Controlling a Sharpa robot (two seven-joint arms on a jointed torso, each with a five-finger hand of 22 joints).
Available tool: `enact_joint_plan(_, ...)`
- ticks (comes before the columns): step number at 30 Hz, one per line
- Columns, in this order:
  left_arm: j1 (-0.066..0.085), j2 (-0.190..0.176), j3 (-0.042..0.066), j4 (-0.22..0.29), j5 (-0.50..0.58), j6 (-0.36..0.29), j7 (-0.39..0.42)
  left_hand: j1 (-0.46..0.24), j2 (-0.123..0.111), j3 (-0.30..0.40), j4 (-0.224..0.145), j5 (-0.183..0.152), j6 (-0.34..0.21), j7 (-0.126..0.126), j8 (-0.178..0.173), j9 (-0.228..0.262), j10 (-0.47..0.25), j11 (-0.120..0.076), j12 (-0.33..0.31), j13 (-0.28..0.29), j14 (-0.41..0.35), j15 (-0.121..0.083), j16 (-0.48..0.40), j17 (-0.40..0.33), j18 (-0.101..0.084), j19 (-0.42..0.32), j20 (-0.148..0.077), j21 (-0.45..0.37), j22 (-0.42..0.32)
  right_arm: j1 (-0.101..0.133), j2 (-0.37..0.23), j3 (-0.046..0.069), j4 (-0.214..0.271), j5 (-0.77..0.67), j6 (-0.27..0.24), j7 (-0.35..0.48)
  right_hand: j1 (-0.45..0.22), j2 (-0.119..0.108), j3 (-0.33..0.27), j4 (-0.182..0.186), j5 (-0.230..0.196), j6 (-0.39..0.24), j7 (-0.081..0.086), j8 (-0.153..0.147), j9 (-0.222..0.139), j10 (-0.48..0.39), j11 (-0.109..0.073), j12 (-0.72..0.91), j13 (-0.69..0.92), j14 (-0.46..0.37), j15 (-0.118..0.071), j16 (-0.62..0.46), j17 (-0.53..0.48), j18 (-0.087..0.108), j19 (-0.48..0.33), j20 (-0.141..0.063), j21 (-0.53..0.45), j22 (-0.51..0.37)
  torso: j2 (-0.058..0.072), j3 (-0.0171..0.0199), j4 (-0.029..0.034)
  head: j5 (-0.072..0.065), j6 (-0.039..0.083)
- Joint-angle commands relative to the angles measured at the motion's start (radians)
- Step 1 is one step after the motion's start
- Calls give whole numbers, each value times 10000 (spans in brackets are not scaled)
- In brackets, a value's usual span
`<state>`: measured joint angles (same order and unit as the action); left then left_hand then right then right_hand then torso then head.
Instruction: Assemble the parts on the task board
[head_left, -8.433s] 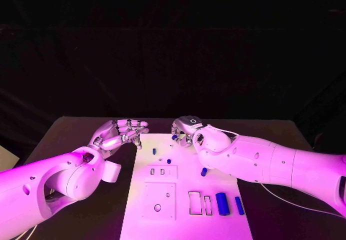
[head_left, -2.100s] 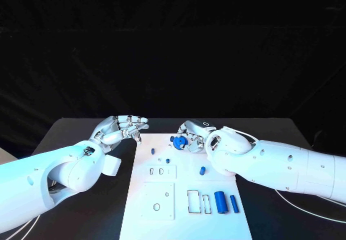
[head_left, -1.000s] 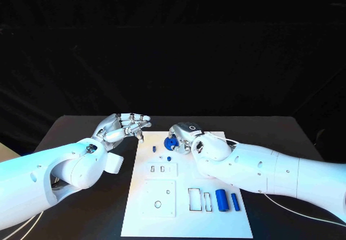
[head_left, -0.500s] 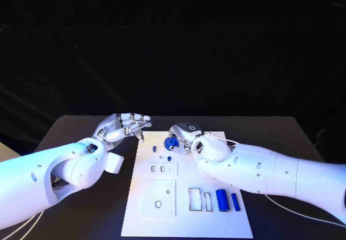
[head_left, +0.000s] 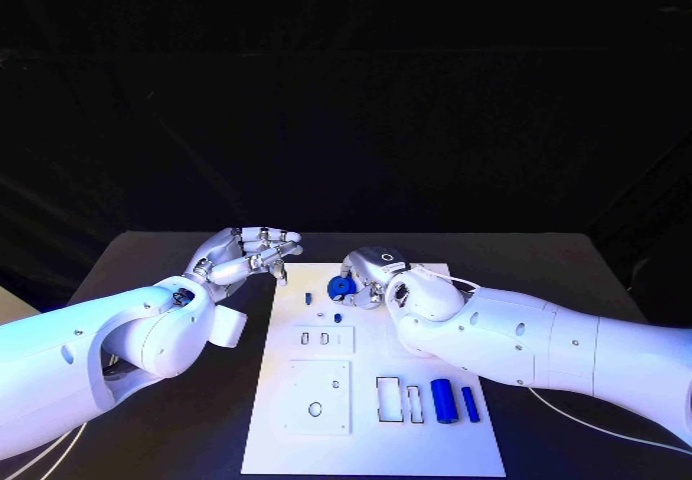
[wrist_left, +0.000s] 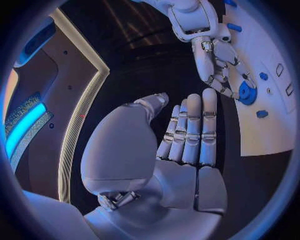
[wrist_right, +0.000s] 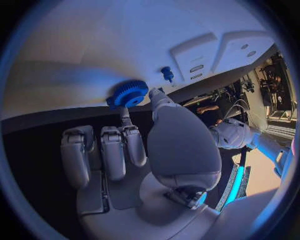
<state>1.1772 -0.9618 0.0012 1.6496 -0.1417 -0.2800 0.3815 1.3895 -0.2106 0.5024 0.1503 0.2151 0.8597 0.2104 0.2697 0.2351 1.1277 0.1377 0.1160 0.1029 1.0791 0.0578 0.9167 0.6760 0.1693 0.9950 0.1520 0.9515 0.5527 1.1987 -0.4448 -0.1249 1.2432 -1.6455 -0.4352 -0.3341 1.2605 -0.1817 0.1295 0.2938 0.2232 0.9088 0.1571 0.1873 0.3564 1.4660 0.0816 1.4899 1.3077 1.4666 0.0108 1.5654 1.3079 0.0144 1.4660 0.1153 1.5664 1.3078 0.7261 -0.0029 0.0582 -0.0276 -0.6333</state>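
We see the right hand (head_left: 378, 279) pinching a blue gear (head_left: 339, 288) between thumb and a finger over the far end of the task board (head_left: 372, 440); in the right wrist view the gear (wrist_right: 128, 93) sits at the fingertips just above the white plate. Our left hand (head_left: 245, 256) hovers beside the board's far left corner above the bench (head_left: 173, 420), fingers curled inward and holding nothing. Two blue bars (head_left: 453, 402) lie near the board's near right side.
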Motion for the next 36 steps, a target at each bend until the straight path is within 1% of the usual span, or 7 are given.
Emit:
enact_joint_plan(1,20,14,9,9,-12,160,47,-44,95,50,8,-47,-50,-22,13,10,-61,-26,18,9,-63,2,37,-12,148,-50,-9,41,15,-10,-37,-6,7,218,444,104,-77,45,34,-9,101,114,-3,57,26,420,-50,66,1964,1040,-32,50,2618,-144,1048,14,44,2630,2,6,-7,0,-14)
enact_joint_plan(15,19,5,8,3,-12,149,52,-44,95,50,8,-47,-50,-22,13,10,-61,-26,18,9,-63,2,37,-12,148,-50,-9,41,15,-41,-250,-8,88,336,523,16,-231,166,139,-5,278,225,-53,88,45,473,-99,120,2016,1042,-78,54,2629,-144,1048,-31,44,2630,4,7,-5,-4,5)
enact_joint_plan(23,19,-14,8,0,-12,137,51,-50,93,57,4,-47,-60,-19,9,12,-75,-22,12,8,-66,4,42,-16,148,-61,-8,55,23,-88,-576,-9,512,355,285,-21,-245,172,160,-10,322,258,-66,102,51,501,-109,151,2044,1042,-86,54,2629,-144,1048,-39,44,2630,8,5,-3,8,2)
enact_joint_plan(27,18,-28,8,-9,-12,134,56,-50,93,57,4,-47,-60,-19,9,12,-75,-22,12,8,-66,4,42,-16,148,-61,-8,55,23,-112,-964,-5,918,312,-272,-76,-212,221,257,-21,391,309,-89,119,60,514,-131,163,2056,1041,-106,52,2624,-144,1048,-57,44,2630,-1,7,-6,7,8)
enact_joint_plan(30,18,-43,8,-24,-10,124,64,-50,93,57,4,-47,-60,-19,9,12,-75,-22,12,8,-66,4,42,-16,148,-61,-8,55,23,-108,-1473,37,1356,479,-944,75,-55,189,404,-47,460,316,-102,106,56,509,-145,151,2048,1037,-127,45,2603,-144,1048,-80,44,2630,-12,4,-35,26,21)
enact_joint_plan(33,18,-58,7,-43,-9,117,72,-55,88,62,-1,-47,-72,-14,4,12,-93,-17,4,5,-69,6,45,-19,147,-70,-7,67,30,22,-2239,108,1900,1416,-1475,834,268,58,603,-82,525,238,-70,36,32,470,-129,99,2009,1023,-121,22,2542,-144,1048,-89,44,2630,-23,14,-70,36,47)
enact_joint_plan(36,17,-67,7,-53,-8,118,74,-55,88,62,-1,-47,-72,-14,4,12,-93,-17,4,5,-69,6,45,-19,147,-70,-7,67,30,227,-2971,143,2307,2490,-1347,1886,710,-48,813,-134,377,161,-24,-41,8,415,-91,34,1962,1024,-89,23,2546,-144,1048,-66,44,2630,-41,27,-119,24,69)
